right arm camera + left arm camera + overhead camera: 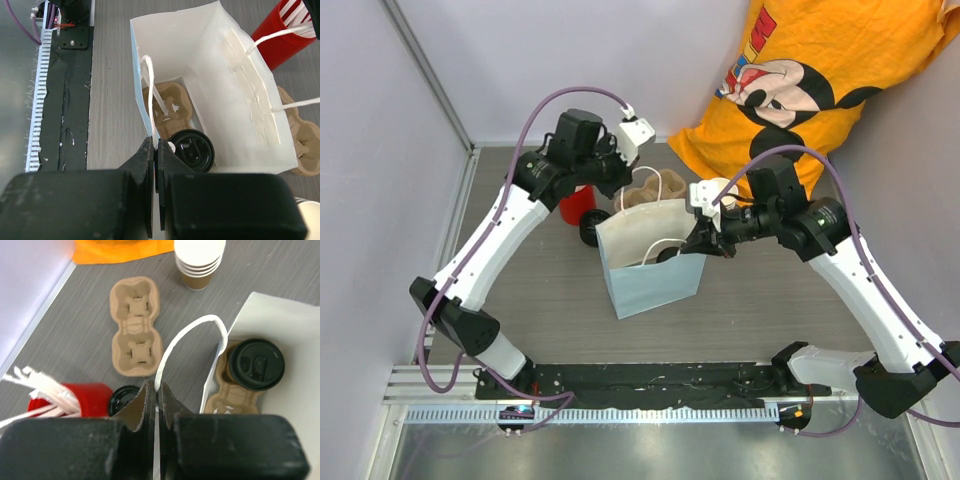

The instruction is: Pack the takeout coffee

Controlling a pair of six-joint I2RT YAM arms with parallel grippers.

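The takeout coffee (259, 364), a cup under a round black lid, sits in a brown pulp carrier (235, 390) inside the open white paper bag (295, 330). In the right wrist view the lid (192, 150) shows at the bag's (240, 100) bottom, with the carrier (167, 102) beside it. My left gripper (157, 387) is shut on the bag's far white string handle (187, 337). My right gripper (156, 145) is shut on the other handle (149, 95). In the top view both grippers, left (625, 170) and right (703, 238), hold the bag (650, 265) upright between them.
A second pulp carrier (136, 327) lies behind the bag. A red cup of white sticks (70, 400) and a loose black lid (122, 397) stand at its left. A stack of paper cups (198, 260) and an orange shirt (840, 70) are at the back right.
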